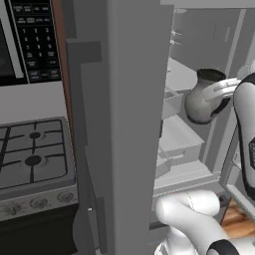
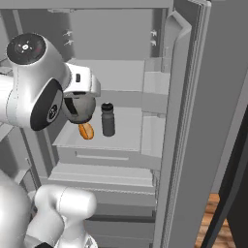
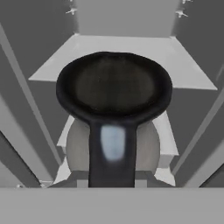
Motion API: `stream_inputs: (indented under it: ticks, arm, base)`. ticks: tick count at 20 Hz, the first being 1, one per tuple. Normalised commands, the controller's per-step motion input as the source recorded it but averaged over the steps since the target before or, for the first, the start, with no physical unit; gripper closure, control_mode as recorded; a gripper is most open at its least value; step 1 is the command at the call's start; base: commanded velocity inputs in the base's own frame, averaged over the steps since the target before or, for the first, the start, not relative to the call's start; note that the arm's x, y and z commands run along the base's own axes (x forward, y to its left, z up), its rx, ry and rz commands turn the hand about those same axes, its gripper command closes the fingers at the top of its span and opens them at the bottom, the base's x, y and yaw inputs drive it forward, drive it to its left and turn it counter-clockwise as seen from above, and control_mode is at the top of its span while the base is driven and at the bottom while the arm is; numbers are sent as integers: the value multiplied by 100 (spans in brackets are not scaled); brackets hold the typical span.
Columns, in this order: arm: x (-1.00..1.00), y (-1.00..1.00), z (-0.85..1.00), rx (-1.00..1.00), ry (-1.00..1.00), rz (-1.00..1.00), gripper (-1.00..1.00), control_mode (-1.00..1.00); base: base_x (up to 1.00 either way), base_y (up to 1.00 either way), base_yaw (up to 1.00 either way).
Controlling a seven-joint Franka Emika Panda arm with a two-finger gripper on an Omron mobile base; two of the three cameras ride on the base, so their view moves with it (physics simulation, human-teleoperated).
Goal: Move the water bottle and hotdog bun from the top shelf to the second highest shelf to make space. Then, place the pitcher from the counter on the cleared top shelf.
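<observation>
The gripper [image 1: 226, 89] is clamped on the handle of the pitcher [image 1: 203, 98], carrying it in the air inside the open fridge. From the hand view the pitcher's black rim and dark mouth sit just ahead of the hand, with the handle running back toward the camera, and the top shelf [image 3: 127, 54] lies beyond and under it, bare as far as can be seen.

In the right base view the arm's big joint hides part of the pitcher, but its rounded body hangs at about the level of the second highest shelf [image 2: 123, 135], in front of it rather than resting on anything. On that shelf stand the water bottle [image 2: 108, 119], upright, and just to its left the hotdog bun [image 2: 86, 131], close together and partly masked by the pitcher.

So the clearing part looks done: both small items are down a level. What remains, by my reading, is lifting the pitcher in over the top shelf, setting it down upright, and letting go.
</observation>
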Motion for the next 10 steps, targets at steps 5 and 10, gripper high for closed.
stream_inputs:
  ticks: [5,10]
  arm:
    - [55,0,0,-1,-6,0,100,-100]
    - [55,0,0,-1,-10,0,100,-100]
  base:
    - [0,0,0]
    - [0,0,0]
